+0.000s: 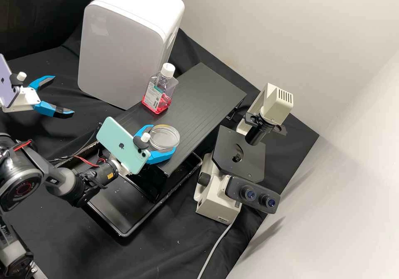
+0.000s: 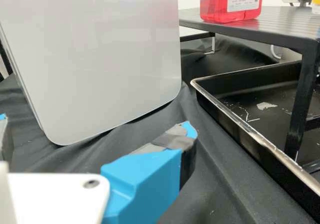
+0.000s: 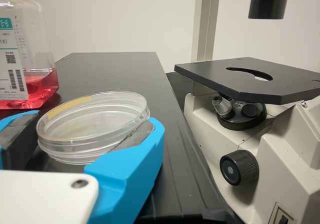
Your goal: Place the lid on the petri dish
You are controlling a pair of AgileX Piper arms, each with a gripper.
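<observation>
Right hand (image 1: pixel 166 139) around dish (image 1: pixel 163 135), shelf edge (image 1: pixel 189 148)

Clear round plastic petri dish (image 3: pixel 93 120): glossy, smooth, see-through. Black slatted platform (image 1: pixel 199 100): matt, ribbed (looks like painted metal). Black cloth (image 1: pixel 174 237) over bench: matt, creased. Tall white box (image 1: pixel 124 42): smooth satin plastic. Black tray (image 2: pixel 250 128): glossy, scratched, shiny rim. Right gripper (image 3: pixel 87 129) fingers (image 3: pixel 132 164): smooth matt blue plastic, grey pads. Cream microscope (image 1: pixel 214 200): smooth painted body, matt black stage.
</observation>
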